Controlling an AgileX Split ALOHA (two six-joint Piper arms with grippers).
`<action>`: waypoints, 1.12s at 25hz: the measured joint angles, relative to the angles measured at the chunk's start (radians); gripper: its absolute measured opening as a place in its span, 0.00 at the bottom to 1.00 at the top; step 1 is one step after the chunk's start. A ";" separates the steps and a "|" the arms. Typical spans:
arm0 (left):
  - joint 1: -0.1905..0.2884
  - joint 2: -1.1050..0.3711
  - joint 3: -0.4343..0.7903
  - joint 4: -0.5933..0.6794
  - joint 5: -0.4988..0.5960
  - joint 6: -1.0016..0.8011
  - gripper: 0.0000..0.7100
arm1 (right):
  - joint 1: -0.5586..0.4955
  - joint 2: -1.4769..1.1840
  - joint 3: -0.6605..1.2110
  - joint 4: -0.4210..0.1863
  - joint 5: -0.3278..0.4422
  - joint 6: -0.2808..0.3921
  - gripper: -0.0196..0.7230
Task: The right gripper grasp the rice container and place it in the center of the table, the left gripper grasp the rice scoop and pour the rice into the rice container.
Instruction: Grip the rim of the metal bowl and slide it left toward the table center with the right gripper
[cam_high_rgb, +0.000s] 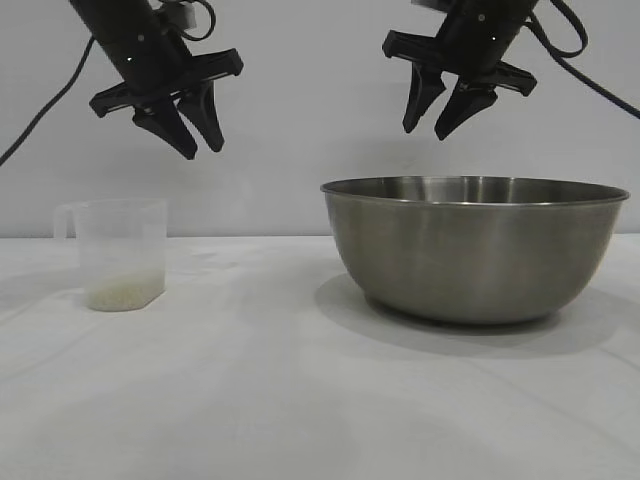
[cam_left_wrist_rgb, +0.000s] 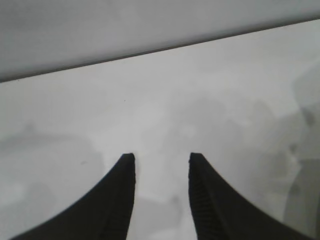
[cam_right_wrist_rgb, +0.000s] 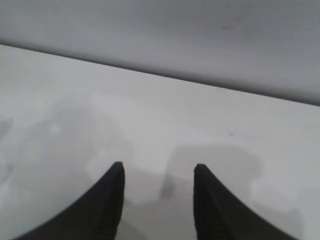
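both arms hang high with nothing held, the right end effector (cam_high_rgb: 438, 128) parted above the rice container (cam_high_rgb: 475, 250) at the table's (cam_high_rgb: 300, 400) right, the left end effector (cam_high_rgb: 200, 140) parted above the rice scoop (cam_high_rgb: 120, 255), whose rice (cam_high_rgb: 122, 292) waits for pouring.

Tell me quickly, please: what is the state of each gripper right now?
Left gripper: jaws open, holding nothing, above the rice scoop.
Right gripper: jaws open, holding nothing, above the rice container.
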 joint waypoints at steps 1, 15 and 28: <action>0.000 0.000 0.000 0.000 0.000 -0.001 0.30 | 0.000 0.000 0.000 0.000 0.000 0.000 0.40; 0.000 0.000 0.000 0.014 0.006 -0.019 0.30 | -0.046 -0.045 0.000 -0.056 0.182 -0.002 0.40; 0.000 0.000 0.000 0.016 0.006 -0.019 0.30 | -0.158 -0.121 0.028 -0.121 0.529 0.000 0.40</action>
